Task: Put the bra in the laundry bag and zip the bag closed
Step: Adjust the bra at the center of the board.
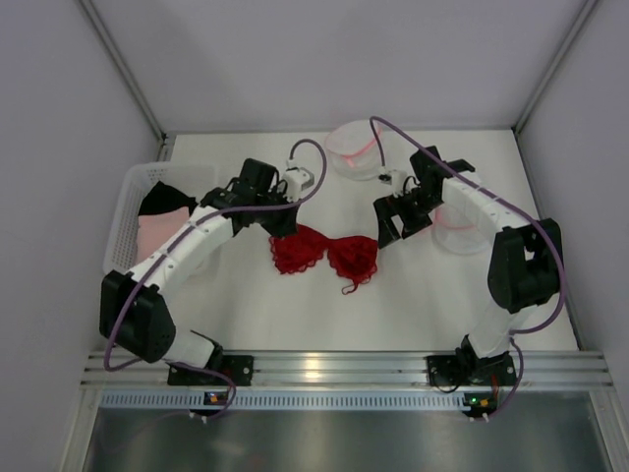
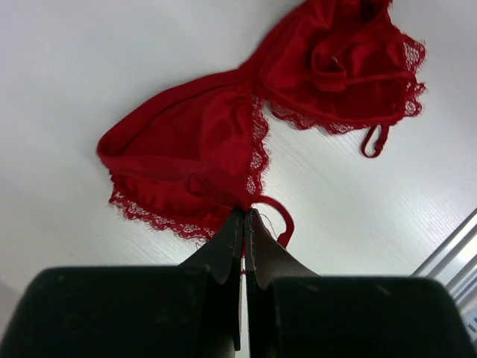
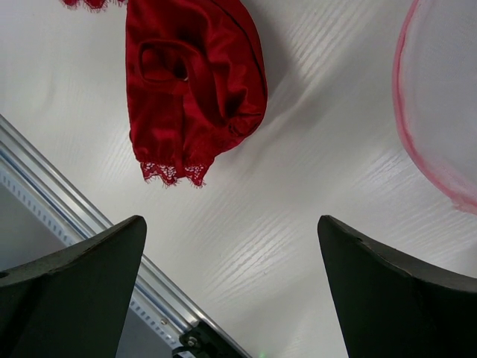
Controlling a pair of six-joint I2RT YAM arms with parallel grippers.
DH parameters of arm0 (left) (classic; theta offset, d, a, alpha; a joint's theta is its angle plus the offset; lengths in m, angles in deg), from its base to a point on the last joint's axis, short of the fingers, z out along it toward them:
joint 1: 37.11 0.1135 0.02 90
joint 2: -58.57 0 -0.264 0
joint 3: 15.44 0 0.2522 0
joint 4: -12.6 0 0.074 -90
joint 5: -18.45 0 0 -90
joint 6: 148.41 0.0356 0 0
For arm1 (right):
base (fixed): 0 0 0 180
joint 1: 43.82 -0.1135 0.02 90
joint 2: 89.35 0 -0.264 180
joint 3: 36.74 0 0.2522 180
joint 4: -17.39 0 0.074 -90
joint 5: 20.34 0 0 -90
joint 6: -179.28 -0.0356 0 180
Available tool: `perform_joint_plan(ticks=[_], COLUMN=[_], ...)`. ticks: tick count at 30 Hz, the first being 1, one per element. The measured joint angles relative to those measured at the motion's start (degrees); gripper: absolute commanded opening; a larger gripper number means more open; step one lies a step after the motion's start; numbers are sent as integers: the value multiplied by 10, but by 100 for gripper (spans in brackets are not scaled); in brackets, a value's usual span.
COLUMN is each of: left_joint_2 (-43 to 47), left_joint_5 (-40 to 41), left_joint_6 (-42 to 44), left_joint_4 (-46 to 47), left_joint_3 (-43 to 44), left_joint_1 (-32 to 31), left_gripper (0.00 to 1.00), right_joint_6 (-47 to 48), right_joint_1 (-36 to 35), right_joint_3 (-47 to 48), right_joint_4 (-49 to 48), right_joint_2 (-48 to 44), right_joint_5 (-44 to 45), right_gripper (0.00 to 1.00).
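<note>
The bra [image 1: 324,253] lay flat on the white table [image 1: 246,305] between the two arms, cups spread, lace edging out. It looked feather-light and thoroughly limp: satin and lace that would sag and swing from whatever point lifted it, with thin strap loops apt to catch on things. The left pincer [image 2: 244,224] had its jaws pressed together on the bra's near corner, where a strap loop meets the lace hem. That seemed a sensible hold, since the seam there is firmer than the slick cup fabric, though so small a bite could slip. The right pincer [image 3: 231,224] hung over the table with its jaws spread wide and nothing in them, just beside the far cup. The laundry bag [image 1: 351,147] sat at the back of the table, a round pale mesh shape with a pink rim, well apart from the bra. A second round mesh shape [image 1: 454,231] lay half under the right arm. It may have been the bag's other half or lid, but I could not tell, and no zipper could be made out on either. A white basket [image 1: 123,197] of clothes stood at the left, partly blocked by the left arm.
</note>
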Motion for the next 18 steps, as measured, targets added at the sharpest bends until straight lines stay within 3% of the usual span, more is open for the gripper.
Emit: perform_joint_plan(ticks=[13, 15, 18], left_joint_2=[-191, -215, -228], left_joint_5=[-47, -48, -47], left_joint_6=[-67, -73, -82], left_joint_4=[59, 67, 73], left_joint_3=[-20, -12, -9], left_joint_1=[-34, -34, -35], left_gripper=[0, 19, 38], right_joint_6=[-7, -11, -15], right_joint_1=[17, 19, 21], right_joint_3=[-43, -54, -66], right_joint_4=[-2, -4, -10], right_joint_2=[0, 0, 0], right_joint_5=[-21, -23, -25], right_gripper=[95, 93, 89])
